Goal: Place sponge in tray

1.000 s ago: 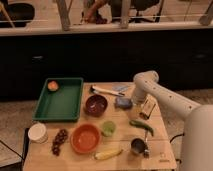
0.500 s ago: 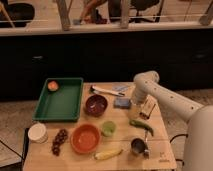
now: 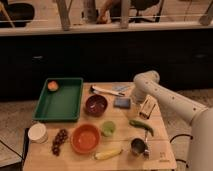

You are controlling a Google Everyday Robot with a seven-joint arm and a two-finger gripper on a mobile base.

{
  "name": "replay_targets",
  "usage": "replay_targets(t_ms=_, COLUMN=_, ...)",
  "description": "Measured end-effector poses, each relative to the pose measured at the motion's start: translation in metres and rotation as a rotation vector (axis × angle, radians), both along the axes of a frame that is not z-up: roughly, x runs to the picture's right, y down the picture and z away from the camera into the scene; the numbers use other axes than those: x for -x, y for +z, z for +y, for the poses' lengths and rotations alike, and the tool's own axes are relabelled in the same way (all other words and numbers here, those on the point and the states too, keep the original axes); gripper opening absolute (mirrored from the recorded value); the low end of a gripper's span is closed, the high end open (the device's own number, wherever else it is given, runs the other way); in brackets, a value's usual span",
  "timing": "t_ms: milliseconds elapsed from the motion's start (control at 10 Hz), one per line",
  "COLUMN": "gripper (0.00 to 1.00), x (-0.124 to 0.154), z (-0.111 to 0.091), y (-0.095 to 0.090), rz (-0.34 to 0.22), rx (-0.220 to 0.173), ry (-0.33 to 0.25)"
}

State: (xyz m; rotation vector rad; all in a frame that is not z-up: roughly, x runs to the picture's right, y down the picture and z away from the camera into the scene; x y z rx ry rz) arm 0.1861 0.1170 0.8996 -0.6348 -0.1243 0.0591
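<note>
Gripper rose slightly. Gripper (image 3: 134,98), centre-right, just beside sponge (image 3: 121,102); it is open, gripping nothing. Step 1: grasp. Next: carry left to tray (image 3: 62,102).

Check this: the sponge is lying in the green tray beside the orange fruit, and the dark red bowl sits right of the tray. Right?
No. The camera view shows the sponge on the wooden table, just right of the dark red bowl, with the gripper by its right end. Only the orange fruit lies in the green tray; the bowl does sit right of it.
</note>
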Motion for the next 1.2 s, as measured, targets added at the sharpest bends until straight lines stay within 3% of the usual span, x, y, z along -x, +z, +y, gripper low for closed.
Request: replay_targets(t_ms=1200, gripper=0.8, x=0.041, z=-0.009, y=0.022, rz=-0.018, rx=-0.003, ry=-0.045)
